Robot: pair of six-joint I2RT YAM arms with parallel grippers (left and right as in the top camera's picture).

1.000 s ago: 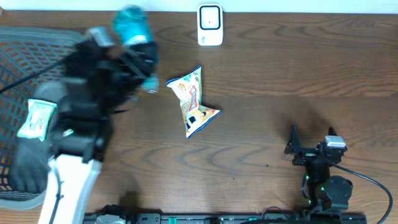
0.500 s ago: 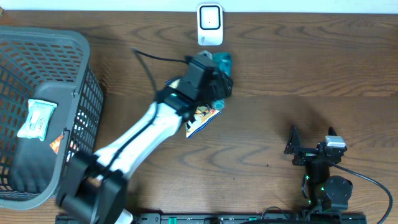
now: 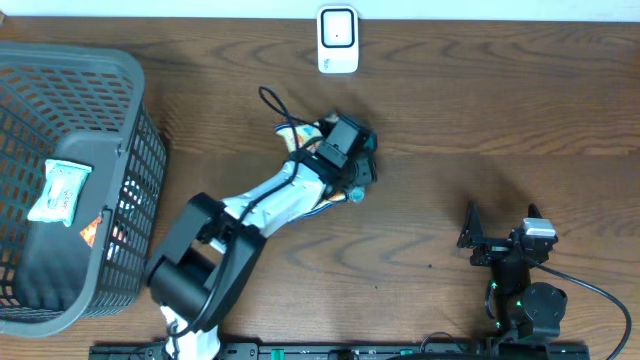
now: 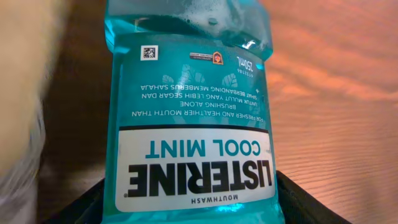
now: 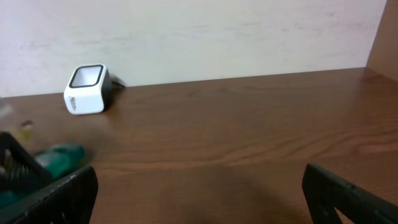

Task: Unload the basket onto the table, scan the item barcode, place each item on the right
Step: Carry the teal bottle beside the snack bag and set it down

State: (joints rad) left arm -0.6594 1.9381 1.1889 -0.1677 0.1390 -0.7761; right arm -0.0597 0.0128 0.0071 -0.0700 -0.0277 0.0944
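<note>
A teal Listerine Cool Mint mouthwash bottle (image 4: 193,112) fills the left wrist view, label upside down, with a small square code near its top left. My left gripper (image 4: 193,208) is shut on it, one black finger on each side. From overhead the left gripper (image 3: 350,160) and the bottle (image 3: 365,168) hover at the table's middle, below the white scanner (image 3: 338,40). The scanner (image 5: 87,90) stands against the back wall in the right wrist view, and the bottle (image 5: 59,158) is a teal blur at left. My right gripper (image 3: 500,225) rests open and holds nothing at the front right.
A grey mesh basket (image 3: 130,130) takes up the left side, with a white wipes packet (image 3: 60,190) inside. A colourful snack bag (image 3: 298,138) lies mostly hidden under my left arm. Bare brown tabletop lies between the two arms.
My left arm swung from above the basket to the table's middle with the bottle, passed close to the scanner, then drew back toward the front. The right arm stayed still.
</note>
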